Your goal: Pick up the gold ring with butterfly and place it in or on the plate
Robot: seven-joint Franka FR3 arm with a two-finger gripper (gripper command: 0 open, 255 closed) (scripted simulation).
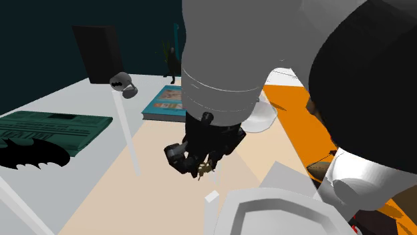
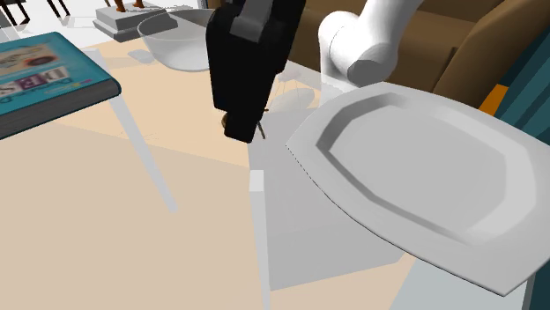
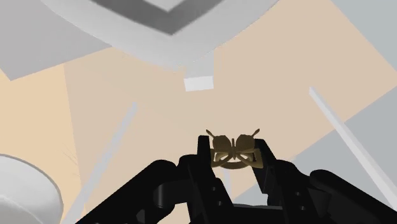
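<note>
Beige-and-grey surface, dark wall behind. The arm's bulk blocks much of the shoulder view, and the plate (image 2: 375, 95) is cut off at the frame edge. One plate, one ring (image 3: 234, 151), one bowl (image 2: 176, 44), one book (image 2: 44, 79). The arm reaches down with the gripper (image 3: 234, 154) pointing at the surface near the plate's rim. The fingers are nearly closed, pinching the butterfly ring between their tips.

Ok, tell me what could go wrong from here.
1. The ring sits only at the very tips of the claw, so it might twist or slip out on the way.
2. The plate has a raised rim close beside the claw; a low sideways move could clip it.
3. Let go from too high, the small ring may bounce off the plate.
</note>
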